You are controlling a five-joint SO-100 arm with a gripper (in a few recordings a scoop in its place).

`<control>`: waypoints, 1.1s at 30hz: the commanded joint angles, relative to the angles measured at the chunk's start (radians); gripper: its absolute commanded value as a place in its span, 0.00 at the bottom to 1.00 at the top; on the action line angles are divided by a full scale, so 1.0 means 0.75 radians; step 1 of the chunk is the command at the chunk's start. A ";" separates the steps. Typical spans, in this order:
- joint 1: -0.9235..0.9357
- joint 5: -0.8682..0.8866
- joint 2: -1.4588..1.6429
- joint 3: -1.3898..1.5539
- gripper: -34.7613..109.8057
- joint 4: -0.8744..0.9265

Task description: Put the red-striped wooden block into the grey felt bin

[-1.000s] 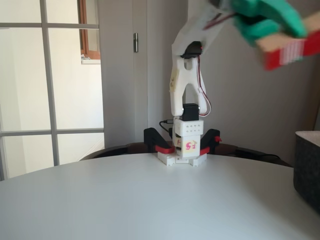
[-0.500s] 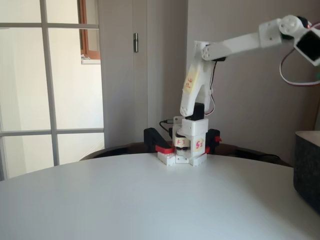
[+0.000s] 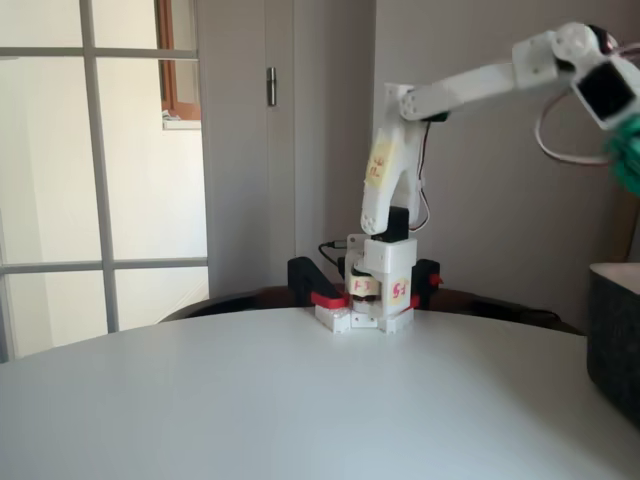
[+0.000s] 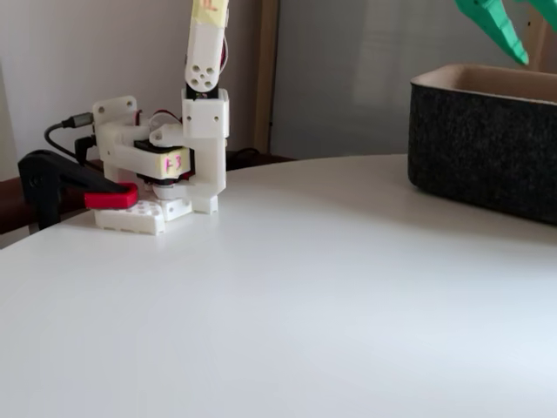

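Green gripper up above the grey felt bin, fingers' spread impossible to tell. Charcoal felt container resting on the white table at right in both fixed views. Red-striped block unseen.

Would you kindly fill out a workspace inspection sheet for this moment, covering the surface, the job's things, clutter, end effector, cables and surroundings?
Surface: white round table, bare in the middle.
Job's things: grey felt bin stands upright at the table's right side in both fixed views; whether the red-striped block is inside cannot be told.
Clutter: nothing seen.
End effector: green end effector hangs above the bin's rim, cut off by the picture edge; open or shut cannot be told.
Cables: red-and-white wires loop under the wrist; a black cable plugs into the base.
Surroundings: black-and-red clamps hold the base; glazed door on the left, grey wall behind.
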 commanded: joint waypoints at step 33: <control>2.156 1.031 1.303 1.419 0.24 0.143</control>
